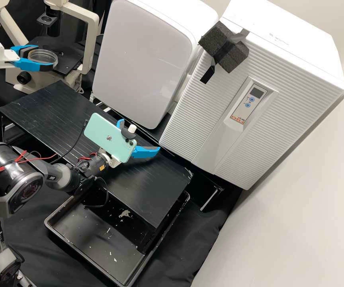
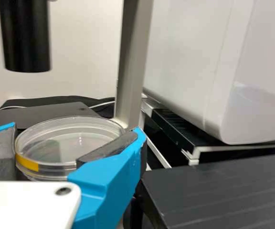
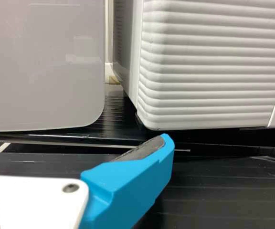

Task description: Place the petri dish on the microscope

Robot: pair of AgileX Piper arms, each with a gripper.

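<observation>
High view, toward ten o'clock: we see the left pincer gripping the petri dish between its two blue fingers, beside the stage of the microscope; we cannot tell whether dish and stage touch. Our left wrist view shows dark pads against the clear rim, which carries a yellow strip, and a black tube of the microscope. Near the middle of the high view, the right pincer stands wide open above the ribbed black bench, with a mint-green phone mounted on its arm. Toward twelve o'clock we find a smooth-fronted white unit, toward two a ribbed white cabinet with a dark foam block taped on, and toward seven a black tray holding pale flakes.
</observation>
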